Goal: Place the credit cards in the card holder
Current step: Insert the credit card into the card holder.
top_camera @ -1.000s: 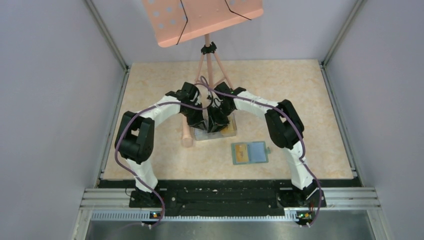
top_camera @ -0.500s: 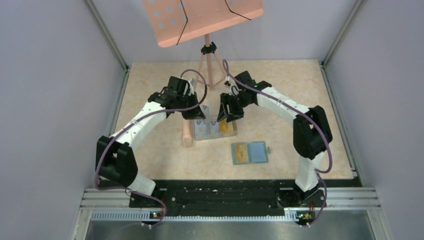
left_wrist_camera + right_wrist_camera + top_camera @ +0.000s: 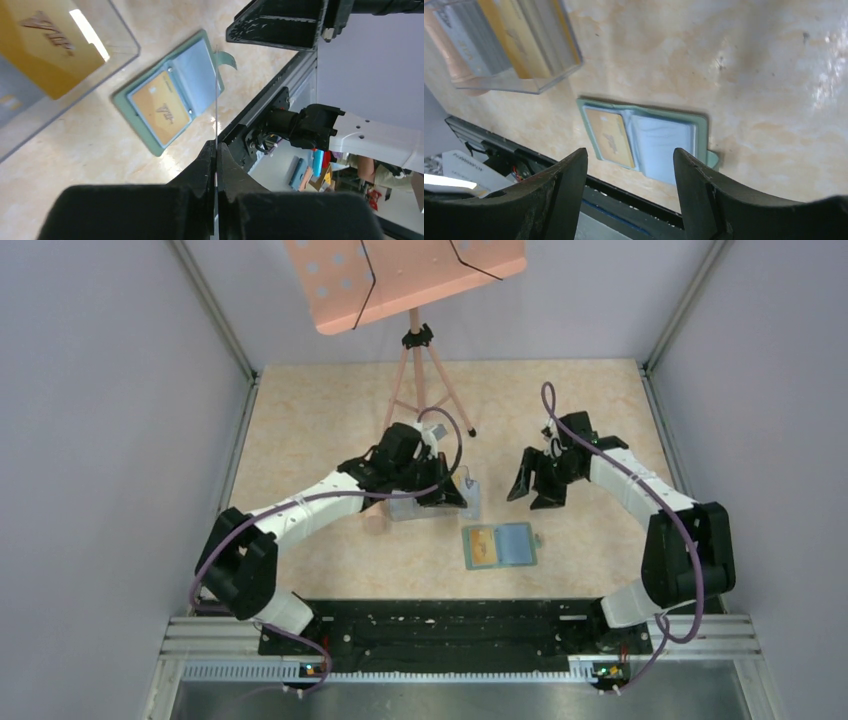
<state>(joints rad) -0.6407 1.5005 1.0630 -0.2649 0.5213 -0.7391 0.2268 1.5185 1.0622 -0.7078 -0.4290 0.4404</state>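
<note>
The left gripper (image 3: 216, 150) is clenched on one card (image 3: 216, 95), held on edge above the worktop (image 3: 600, 410) just far of the holder (image 3: 518, 545), probably to slide it into a sleeve. The right gripper (image 3: 631, 200) is released and empty. The holder lies open, with an orange card (image 3: 610, 137) in its left sleeve. The clear box (image 3: 572, 59) contains more cards (image 3: 519, 40).

My worktop (image 3: 560, 410) is pale beige with a marbled pattern, boxed in by plain lilac-grey walls (image 3: 100, 460). At its far edge stands a pink perforated board (image 3: 400, 275) on a tripod (image 3: 418, 338); a metal rail (image 3: 210, 635) runs along the near edge
</note>
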